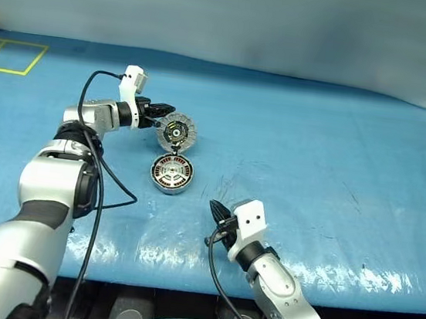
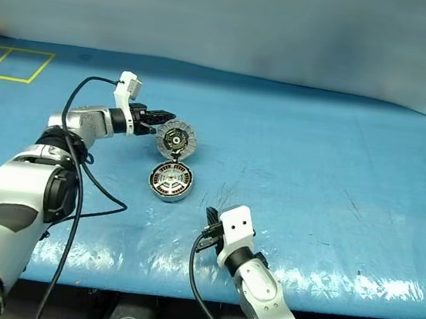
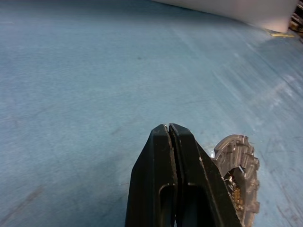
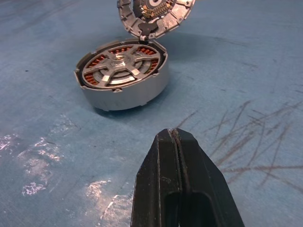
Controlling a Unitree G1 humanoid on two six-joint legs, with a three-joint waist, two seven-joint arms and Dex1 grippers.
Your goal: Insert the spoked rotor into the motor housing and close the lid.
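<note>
Notably, with the spoked rotor point(image 4: 120, 66) seated in the motor housing point(image 4: 124, 94) and the lid point(image 1: 177, 132) upright, both the left gripper point(image 1: 161, 114), beside the lid, and the right gripper point(image 4: 176, 137) were pressed together; a glancing push risked sliding the housing.

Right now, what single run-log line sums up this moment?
stage: rotor seated, lid open | spoked silver rotor: in round grey motor housing | ribbed grey lid: upright | left gripper: shut, at lid's edge | right gripper: shut, holding nothing
</note>
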